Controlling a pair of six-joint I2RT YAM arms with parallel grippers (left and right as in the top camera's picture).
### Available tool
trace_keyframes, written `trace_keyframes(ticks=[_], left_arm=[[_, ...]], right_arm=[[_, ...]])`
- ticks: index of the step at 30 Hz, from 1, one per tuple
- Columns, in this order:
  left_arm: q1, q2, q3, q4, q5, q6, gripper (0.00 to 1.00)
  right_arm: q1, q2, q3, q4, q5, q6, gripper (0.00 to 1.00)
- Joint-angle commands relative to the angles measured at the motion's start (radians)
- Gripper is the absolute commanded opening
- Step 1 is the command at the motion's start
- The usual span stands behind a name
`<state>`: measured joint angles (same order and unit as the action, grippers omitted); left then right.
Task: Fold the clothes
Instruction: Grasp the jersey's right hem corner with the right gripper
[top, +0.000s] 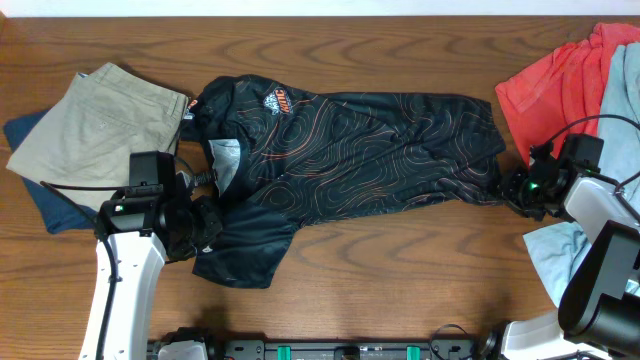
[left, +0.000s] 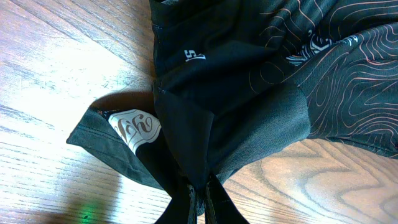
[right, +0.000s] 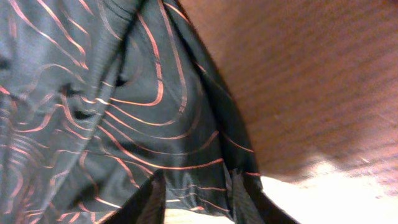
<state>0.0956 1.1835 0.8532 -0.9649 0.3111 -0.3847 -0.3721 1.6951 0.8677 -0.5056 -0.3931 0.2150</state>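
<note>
Sprawling across the wooden table (top: 400, 300), the black jersey (top: 360, 140) lies lengthwise, its collar end toward the khaki shorts (top: 90, 120) and its hem end toward the red shirt (top: 560, 80). At the jersey's near sleeve, the left gripper (left: 200, 194) has its fingers clamped tight on bunched black fabric, likely to carry it over for a fold. At the jersey's hem corner, the right gripper (right: 199, 196) straddles the edge, fingers partly apart, not visibly pinching.
</note>
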Motion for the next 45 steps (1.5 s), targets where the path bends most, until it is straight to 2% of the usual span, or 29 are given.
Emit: trace_keyframes(ticks=[1, 2, 5, 10, 14, 16, 22, 32, 34, 36, 39, 45], left_arm=[[0.004, 0.005, 0.002, -0.003, -0.005, 0.006, 0.06], [0.004, 0.005, 0.002, -0.003, -0.005, 0.006, 0.06], [0.004, 0.005, 0.002, -0.006, -0.005, 0.006, 0.06], [0.004, 0.005, 0.002, -0.018, -0.005, 0.006, 0.06], [0.004, 0.005, 0.002, -0.019, -0.005, 0.006, 0.06], [0.004, 0.005, 0.002, -0.019, -0.005, 0.006, 0.06], [0.004, 0.005, 0.002, -0.021, -0.005, 0.006, 0.06], [0.004, 0.005, 0.002, -0.022, -0.005, 0.006, 0.06], [0.004, 0.005, 0.002, -0.022, -0.005, 0.006, 0.06], [0.004, 0.005, 0.002, -0.022, -0.005, 0.006, 0.06], [0.004, 0.005, 0.002, -0.022, -0.005, 0.006, 0.06], [0.004, 0.005, 0.002, -0.022, -0.005, 0.006, 0.06]], right_arm=[[0.012, 0.011, -0.008, -0.027, 0.083, 0.016, 0.11], [0.012, 0.011, -0.008, -0.043, 0.119, 0.016, 0.02], [0.009, 0.011, -0.008, -0.107, 0.218, 0.023, 0.01], [-0.050, 0.011, -0.005, -0.185, 0.425, 0.158, 0.01], [-0.109, 0.010, 0.003, -0.189, 0.411, 0.162, 0.17], [-0.126, 0.010, 0.005, -0.199, 0.411, 0.162, 0.21], [-0.134, 0.010, 0.005, -0.247, 0.389, 0.098, 0.21], [-0.134, 0.010, 0.005, -0.285, 0.213, 0.032, 0.29], [-0.134, 0.010, 0.005, -0.314, 0.201, 0.023, 0.37], [-0.134, 0.010, 0.005, -0.343, 0.202, 0.023, 0.50], [-0.132, 0.010, 0.004, -0.366, 0.202, 0.023, 0.58], [-0.114, 0.011, -0.006, -0.346, 0.196, 0.024, 0.56]])
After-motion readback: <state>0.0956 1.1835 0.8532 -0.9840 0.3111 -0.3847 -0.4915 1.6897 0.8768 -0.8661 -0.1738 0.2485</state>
